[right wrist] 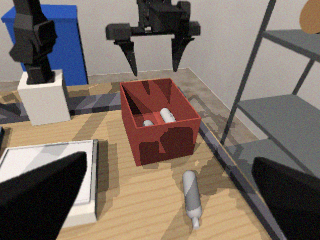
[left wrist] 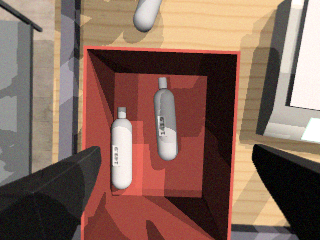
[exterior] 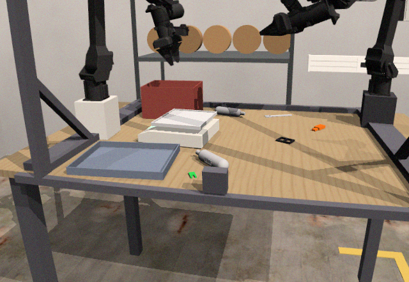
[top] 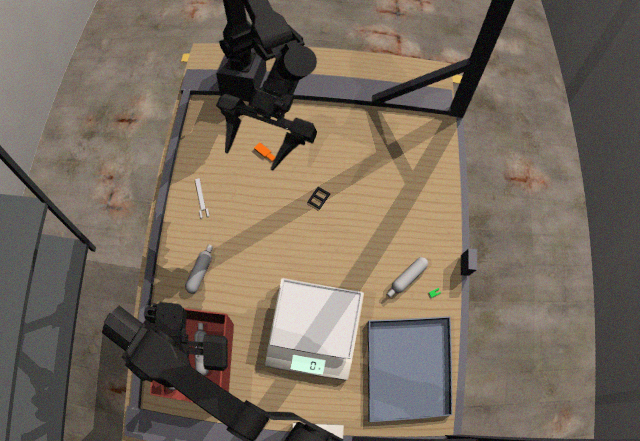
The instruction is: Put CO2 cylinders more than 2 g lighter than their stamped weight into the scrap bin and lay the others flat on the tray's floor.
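Note:
The red scrap bin (left wrist: 160, 145) holds two grey CO2 cylinders lying side by side, one (left wrist: 120, 155) on the left and one (left wrist: 166, 125) on the right. My left gripper (exterior: 169, 54) hangs open and empty straight above the bin. A third cylinder (top: 199, 269) lies on the table just beyond the bin. Another cylinder (top: 408, 277) lies beyond the blue-grey tray (top: 408, 369), which holds nothing. The white scale (top: 312, 327) has a bare platform and reads 0. My right gripper (top: 255, 152) is open and empty, high over the far end of the table.
Small parts lie on the table: an orange piece (top: 264, 151), a black buckle (top: 318, 198), a white tool (top: 200, 197) and a green clip (top: 434, 293). A grey block (top: 468, 261) sits on the table's edge rail. Frame posts stand at the corners.

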You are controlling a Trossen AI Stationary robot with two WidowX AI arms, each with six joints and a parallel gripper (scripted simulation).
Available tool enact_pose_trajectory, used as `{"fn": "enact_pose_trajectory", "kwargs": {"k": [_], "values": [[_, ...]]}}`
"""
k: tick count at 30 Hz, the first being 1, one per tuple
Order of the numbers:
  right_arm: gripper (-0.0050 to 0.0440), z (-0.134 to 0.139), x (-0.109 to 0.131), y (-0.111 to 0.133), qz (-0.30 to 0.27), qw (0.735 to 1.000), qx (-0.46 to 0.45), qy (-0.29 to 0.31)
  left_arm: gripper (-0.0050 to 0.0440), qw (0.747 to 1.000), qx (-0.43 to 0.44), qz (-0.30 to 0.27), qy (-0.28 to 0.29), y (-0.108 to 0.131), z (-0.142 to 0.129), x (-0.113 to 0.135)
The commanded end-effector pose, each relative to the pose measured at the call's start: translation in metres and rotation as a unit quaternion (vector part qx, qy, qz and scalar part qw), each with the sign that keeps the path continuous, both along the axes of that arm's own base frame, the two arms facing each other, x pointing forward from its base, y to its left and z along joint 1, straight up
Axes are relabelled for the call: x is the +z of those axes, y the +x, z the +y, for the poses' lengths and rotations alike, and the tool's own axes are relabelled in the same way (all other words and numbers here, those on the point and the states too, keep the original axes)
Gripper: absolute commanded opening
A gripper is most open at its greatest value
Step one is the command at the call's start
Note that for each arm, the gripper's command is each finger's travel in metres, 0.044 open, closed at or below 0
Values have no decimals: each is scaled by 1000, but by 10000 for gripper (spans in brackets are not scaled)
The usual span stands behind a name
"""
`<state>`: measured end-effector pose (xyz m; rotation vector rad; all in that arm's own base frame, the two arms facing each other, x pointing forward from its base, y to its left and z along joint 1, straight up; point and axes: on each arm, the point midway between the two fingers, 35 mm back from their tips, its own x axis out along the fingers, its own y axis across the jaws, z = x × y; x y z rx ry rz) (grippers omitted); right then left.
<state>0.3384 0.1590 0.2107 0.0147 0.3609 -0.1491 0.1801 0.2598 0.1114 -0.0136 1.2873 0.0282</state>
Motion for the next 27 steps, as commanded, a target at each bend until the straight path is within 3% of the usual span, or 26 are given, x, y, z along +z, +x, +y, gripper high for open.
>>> {"fn": "enact_pose_trajectory", "kwargs": {"k": [1, 7, 13, 15, 17, 27], "values": [[440, 3, 6, 6, 5, 1000, 18, 0, 440, 1000, -4, -4, 7, 5, -12, 2], [440, 17, -10, 15, 78, 982, 168, -37, 440, 999, -33, -8, 5, 29, -65, -13], [440, 28, -17, 14, 114, 942, 310, -55, 440, 998, -58, -13, 3, 50, -113, -25], [440, 31, -18, 11, 119, 924, 358, -57, 440, 998, -67, -15, 3, 58, -131, -30], [440, 31, -18, 11, 119, 924, 358, -57, 440, 998, -67, -15, 3, 58, -131, -30], [440, 38, -4, -8, 85, 827, 554, -46, 440, 992, -125, -19, -4, 109, -240, -61]]}}
